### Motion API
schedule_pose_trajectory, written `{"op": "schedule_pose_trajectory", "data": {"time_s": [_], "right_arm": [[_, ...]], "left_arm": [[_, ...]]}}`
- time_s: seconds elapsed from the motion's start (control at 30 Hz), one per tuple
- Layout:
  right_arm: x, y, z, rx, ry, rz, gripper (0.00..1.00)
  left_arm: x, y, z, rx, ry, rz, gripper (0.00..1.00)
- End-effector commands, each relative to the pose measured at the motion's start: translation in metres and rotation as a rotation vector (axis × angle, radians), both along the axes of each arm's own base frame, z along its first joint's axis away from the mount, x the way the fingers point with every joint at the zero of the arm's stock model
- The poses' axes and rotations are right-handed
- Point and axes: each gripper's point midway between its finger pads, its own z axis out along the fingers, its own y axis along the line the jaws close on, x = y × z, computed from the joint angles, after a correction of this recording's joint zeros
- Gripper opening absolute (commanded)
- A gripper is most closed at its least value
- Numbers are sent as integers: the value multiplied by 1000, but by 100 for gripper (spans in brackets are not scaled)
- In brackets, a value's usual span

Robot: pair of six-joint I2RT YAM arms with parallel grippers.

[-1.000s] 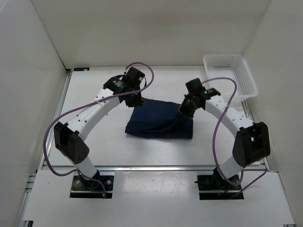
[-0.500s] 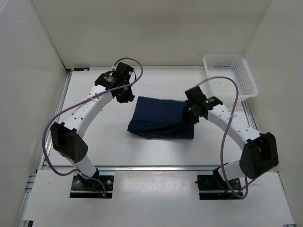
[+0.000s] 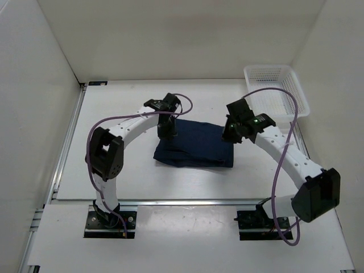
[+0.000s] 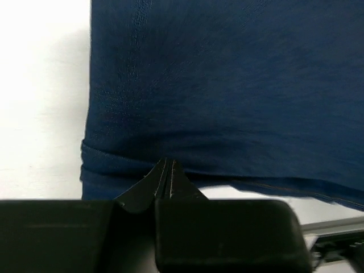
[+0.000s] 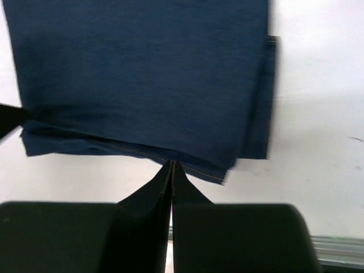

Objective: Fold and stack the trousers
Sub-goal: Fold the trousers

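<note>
Lying folded on tbl [image 3: 131, 176]: trousers [image 3: 196, 149]

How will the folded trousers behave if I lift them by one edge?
Probably floppy: the trousers are soft denim in several loose layers, seen at the edge in the right wrist view, so a one-edge lift would likely let them sag and unfold. Likely heavyish for cloth, being folded thick. Pushed on the smooth table, they may slide or bunch.
</note>
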Motion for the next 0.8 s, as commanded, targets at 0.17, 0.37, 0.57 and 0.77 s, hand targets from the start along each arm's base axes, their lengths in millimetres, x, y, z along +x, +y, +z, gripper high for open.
{"op": "schedule_pose_trajectory", "data": {"time_s": [0.17,0.37,0.57,0.77], "right_arm": [[-18,23,-65,-30,187,76,1],[-42,-2,-137,-95,292,-4,1],[-42,-18,-146,-172,308,-51,1],[-20,-17,-79,-135,149,-75,1]], "left_arm": [[-31,14,-43,36,78,14,10],[-53,23,-78,46,142,35,10],[-61,22,-82,45,165,23,10],[-50,10,4,-88,4,-1,10]]}}
